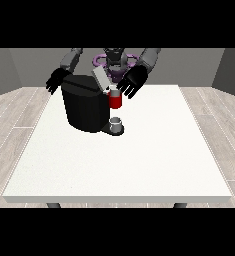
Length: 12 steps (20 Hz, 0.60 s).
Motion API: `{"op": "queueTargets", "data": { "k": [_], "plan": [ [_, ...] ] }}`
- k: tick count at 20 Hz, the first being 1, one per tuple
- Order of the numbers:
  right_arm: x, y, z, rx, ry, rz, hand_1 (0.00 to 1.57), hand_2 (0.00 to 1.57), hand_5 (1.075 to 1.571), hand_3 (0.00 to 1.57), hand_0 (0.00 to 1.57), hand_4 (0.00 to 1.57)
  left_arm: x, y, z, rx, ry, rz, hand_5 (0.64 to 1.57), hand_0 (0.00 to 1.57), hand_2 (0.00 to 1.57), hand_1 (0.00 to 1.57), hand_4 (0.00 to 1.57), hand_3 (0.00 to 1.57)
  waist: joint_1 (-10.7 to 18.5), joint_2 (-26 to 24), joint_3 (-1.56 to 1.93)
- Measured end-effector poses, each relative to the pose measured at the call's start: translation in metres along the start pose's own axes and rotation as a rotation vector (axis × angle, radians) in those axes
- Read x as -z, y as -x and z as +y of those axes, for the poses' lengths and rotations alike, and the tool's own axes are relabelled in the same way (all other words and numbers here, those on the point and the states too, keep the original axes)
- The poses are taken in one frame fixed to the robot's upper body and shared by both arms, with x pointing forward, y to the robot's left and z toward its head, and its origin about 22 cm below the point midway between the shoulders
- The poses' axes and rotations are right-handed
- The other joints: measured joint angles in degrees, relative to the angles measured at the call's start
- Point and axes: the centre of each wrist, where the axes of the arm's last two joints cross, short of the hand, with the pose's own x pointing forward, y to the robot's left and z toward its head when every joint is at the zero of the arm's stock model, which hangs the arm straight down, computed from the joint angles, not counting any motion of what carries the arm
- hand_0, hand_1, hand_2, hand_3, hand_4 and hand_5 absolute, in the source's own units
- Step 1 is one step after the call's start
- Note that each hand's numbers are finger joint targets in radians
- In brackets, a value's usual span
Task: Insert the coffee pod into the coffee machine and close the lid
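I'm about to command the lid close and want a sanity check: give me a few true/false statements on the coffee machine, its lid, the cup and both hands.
1. The black box-shaped coffee machine stands on the white table. True.
2. Its grey lid is shut flat. False: it is tilted up, open.
3. A small grey cup sits at the machine's base. True.
4. The hand at the view's right rests on the table. False: it hovers spread by the red brew head.
5. The hand at the view's left grips the cup. False: it is behind the machine.

machine (86, 107) on table (139, 165) rear-left | cup (116, 123) at its front-right base
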Motion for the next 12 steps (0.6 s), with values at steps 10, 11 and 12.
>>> {"op": "queueTargets", "data": {
  "k": [10,11,12],
  "plan": [
    [0.0007,0.002,-0.004,0.001,0.0,-0.006,0.0,0.0,1.571,0.0,0.0,0.44,-0.0032,0.0036,0.01,0.097,0.049,-0.032,1.571,0.0,0.0,0.0,0.0,0.0,0.2,0.05,0.13],
    [-0.0032,0.0047,-0.0007,0.003,-0.005,0.0,0.0,0.0,1.571,0.0,0.0,0.37,-0.0045,0.0069,0.0094,0.101,0.051,-0.025,1.571,0.0,0.0,0.0,0.0,0.0,-0.02,-0.16,0.13],
    [-0.0037,0.0069,-0.0002,0.005,0.002,0.003,0.0,0.0,1.571,0.0,0.0,0.35,-0.0041,0.0058,0.0082,0.104,0.059,-0.022,1.571,0.0,0.0,0.0,0.0,0.0,0.27,-0.37,0.11]
  ]
}}
